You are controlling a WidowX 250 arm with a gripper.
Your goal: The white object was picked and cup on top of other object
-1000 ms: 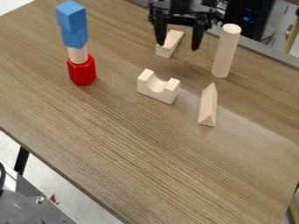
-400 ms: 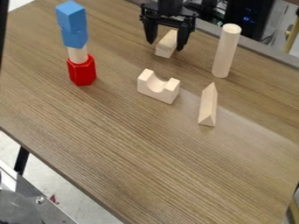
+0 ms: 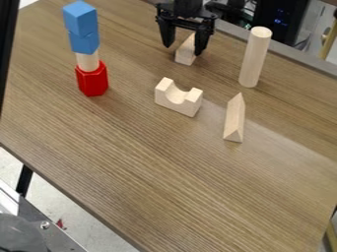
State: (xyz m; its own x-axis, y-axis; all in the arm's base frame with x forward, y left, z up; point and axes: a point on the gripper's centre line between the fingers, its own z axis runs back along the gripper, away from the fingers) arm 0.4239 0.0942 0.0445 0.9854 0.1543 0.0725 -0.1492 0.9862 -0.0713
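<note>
Brown table (image 3: 164, 172): end effector (image 3: 184, 48) wide open, gripping nothing (pale block (image 3: 185, 57) near fingertips).

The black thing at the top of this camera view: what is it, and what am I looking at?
That is a robot arm's gripper, a two-fingered hand. A fixed camera looks down at a slant on a wooden table. The fingers are apart, over a pale block; nothing appears to be held. Nearby are a notched block, a triangular block and an upright cylinder. At the left, a red block carries a pale piece with two blue blocks above.
</note>
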